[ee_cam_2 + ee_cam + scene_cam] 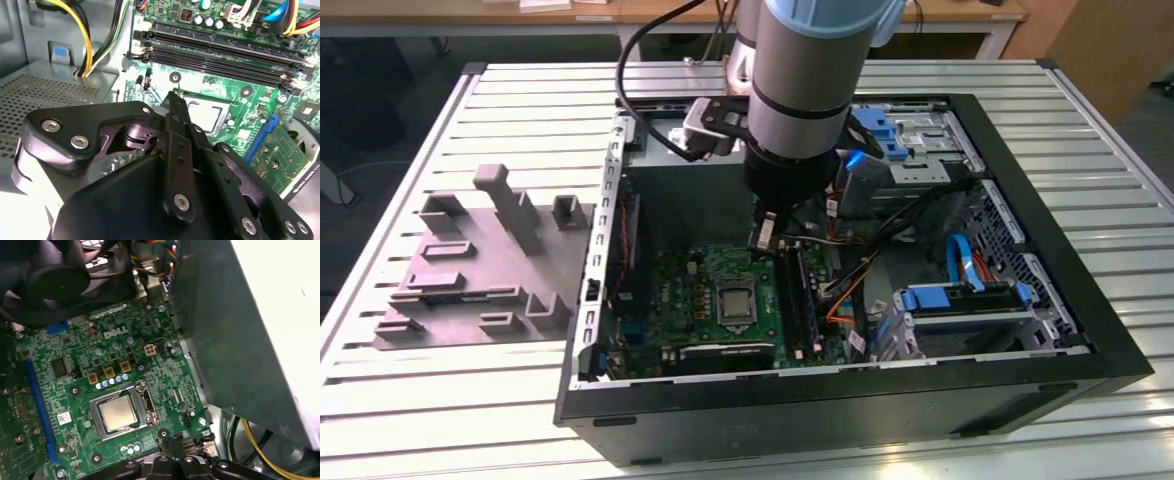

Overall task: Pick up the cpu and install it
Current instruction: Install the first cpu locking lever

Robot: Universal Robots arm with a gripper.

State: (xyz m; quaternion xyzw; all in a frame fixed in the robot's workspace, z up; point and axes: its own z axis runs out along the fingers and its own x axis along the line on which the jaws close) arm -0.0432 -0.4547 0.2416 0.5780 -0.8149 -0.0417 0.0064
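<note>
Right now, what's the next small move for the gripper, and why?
Probably a straight lift clear: the cpu already lies inside its socket frame, and the gripper holds nothing, fingers together, just off the socket's edge.

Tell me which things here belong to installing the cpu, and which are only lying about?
Belong to the job:
cpu, seated in its socket frame
gripper, above the motherboard

Just lying about:
grey fixture block beside the case
memory sticks
yellow cables

Uneven, bright light is cast overall; the case wall [280, 315] is washed out by glare, and the gripper [175, 100] is sharp up close.
</note>
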